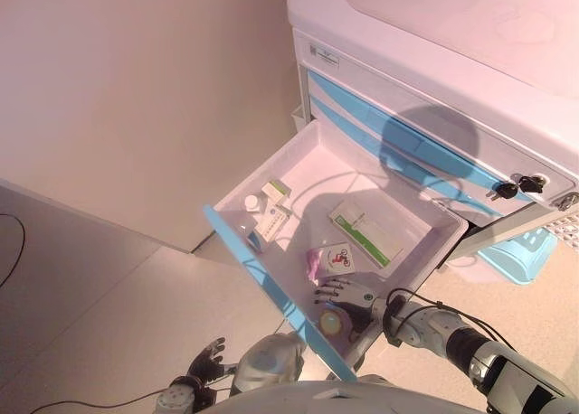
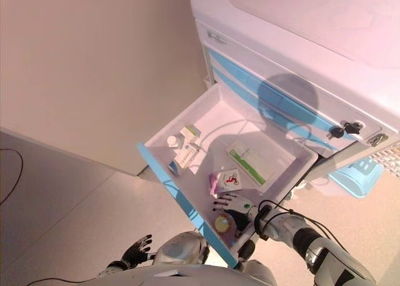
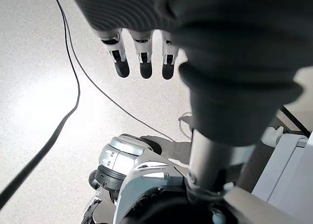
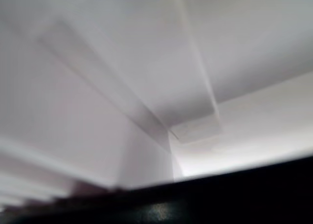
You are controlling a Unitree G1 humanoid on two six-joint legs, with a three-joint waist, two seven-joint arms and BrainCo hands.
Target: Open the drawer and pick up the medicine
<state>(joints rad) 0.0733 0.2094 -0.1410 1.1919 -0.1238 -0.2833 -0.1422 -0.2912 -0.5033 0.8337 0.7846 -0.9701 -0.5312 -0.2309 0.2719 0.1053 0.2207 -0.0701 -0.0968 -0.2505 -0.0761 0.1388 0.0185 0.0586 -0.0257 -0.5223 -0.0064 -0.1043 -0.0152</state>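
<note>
Inside the open drawer [image 1: 271, 174], right hand [image 2: 234, 205] spreads flat, empty, probably reaching for the round medicine [image 2: 222, 223] beside it.

Cabinet label [image 1: 323, 56]: we see print on it, too small to read.
Green-striped box [image 1: 365, 232]: we can read no words on it.
Pink packet [image 1: 331, 259]: it bears a red pictogram; we make out no text.
</note>
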